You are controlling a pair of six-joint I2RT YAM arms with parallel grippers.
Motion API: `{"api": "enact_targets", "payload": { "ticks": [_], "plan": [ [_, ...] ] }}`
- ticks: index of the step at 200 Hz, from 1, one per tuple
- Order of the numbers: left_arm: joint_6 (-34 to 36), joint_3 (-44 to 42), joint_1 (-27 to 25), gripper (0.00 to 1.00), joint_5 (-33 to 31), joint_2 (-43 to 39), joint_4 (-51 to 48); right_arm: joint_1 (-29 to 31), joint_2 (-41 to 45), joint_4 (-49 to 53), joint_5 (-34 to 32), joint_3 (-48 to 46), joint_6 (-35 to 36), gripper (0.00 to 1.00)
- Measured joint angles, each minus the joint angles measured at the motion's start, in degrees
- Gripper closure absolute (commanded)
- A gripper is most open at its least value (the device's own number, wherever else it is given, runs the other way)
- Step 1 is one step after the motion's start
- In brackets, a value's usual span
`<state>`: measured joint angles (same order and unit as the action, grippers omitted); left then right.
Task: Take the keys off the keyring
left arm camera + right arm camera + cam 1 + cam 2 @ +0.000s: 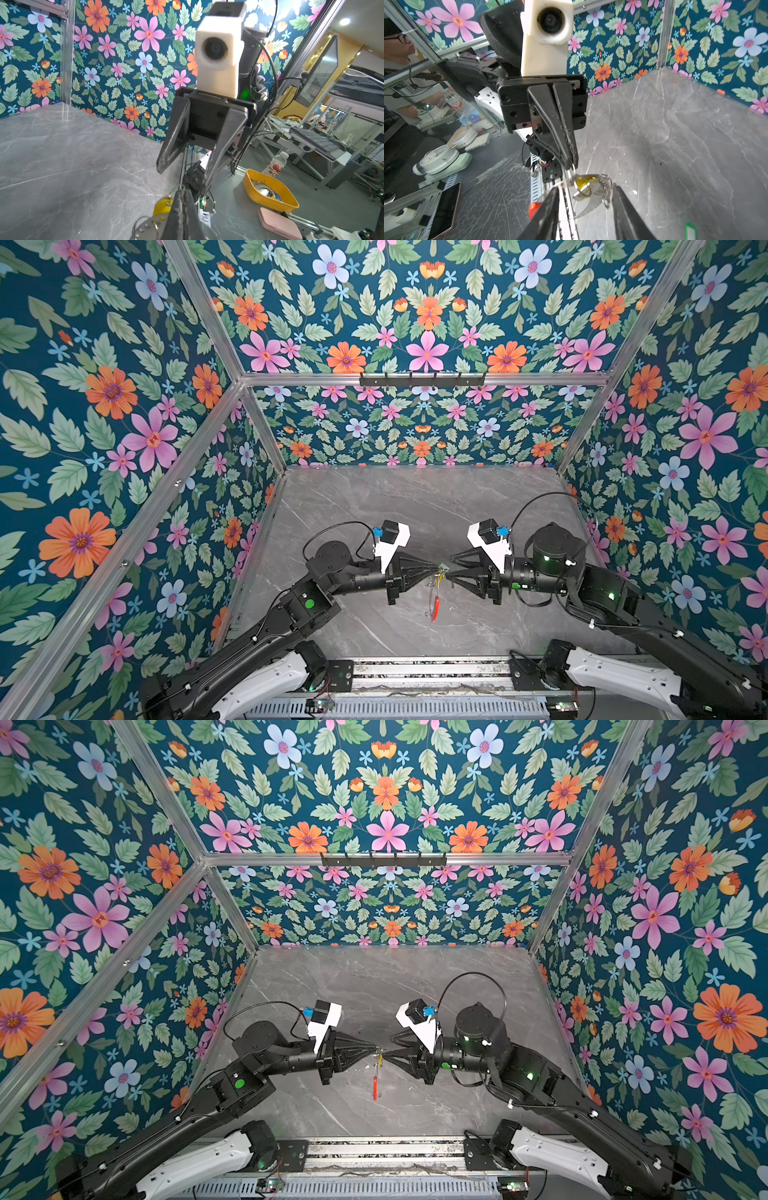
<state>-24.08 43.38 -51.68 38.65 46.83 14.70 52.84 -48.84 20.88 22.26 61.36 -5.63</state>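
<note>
The grey marble table [415, 497] lies bare from the centre to the back wall at 12 o'clock; the floral side walls close it in at 9 and 3, and the metal front rail [428, 670] runs along the 6 o'clock edge. Both arms reach in from there and meet tip to tip at mid-table, so the widest free room is toward 12.

The left gripper [441, 570] has its jaws pressed together, pinching the top of the keyring [433, 597]. In both top views the hoop hangs from that pinch with its long axis running 12 to 6, seen almost edge-on [375, 1073], and the red sleeve [375, 1085] is at the 6 o'clock end, clear of the table edge.

The right gripper [449, 565] has its jaws spread. In the right wrist view the yellow-tagged key [591, 199] dangles just below the left tips, between the right gripper's fingers [548, 207] (close to one of them; contact cannot be told).

A green tag [690, 228] lies flat on the table, apart from the ring; its white insert is too small to read.

Beyond the rail stands a bottle [276, 164]; on its red-and-white label "维C" can be read.
</note>
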Motion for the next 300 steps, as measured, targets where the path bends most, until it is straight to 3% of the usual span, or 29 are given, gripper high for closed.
{"api": "enact_targets", "payload": {
  "ticks": [45,100,140,205,262,300],
  "plan": [
    [-2.82,-1.9,0.0,1.0,-0.13,-0.66,6.6,0.02,2.78,-9.62,0.44,-5.9,-0.42,0.53],
    [-4.17,-1.99,0.0,1.0,2.03,-0.66,9.53,0.02,2.82,-12.09,4.81,-6.54,-0.11,0.53],
    [-5.53,-2.47,0.0,1.0,3.56,-0.63,10.73,0.02,2.4,-11.69,6.03,-6.21,0.46,0.68],
    [-6.84,-2.58,0.0,1.0,4.76,0.09,12.39,0.02,2.64,-8.94,7.43,-4.35,2.75,0.71],
    [-8.72,-2.64,0.0,1.0,6.14,1.11,14.6,0.02,2.4,-6.88,7.82,-3.65,3.98,0.86],
    [-10.03,-2.62,0.0,1.0,6.69,2.01,16.31,0.02,2.73,-5.64,8.24,-3.26,4.55,0.89]
  ]
}}
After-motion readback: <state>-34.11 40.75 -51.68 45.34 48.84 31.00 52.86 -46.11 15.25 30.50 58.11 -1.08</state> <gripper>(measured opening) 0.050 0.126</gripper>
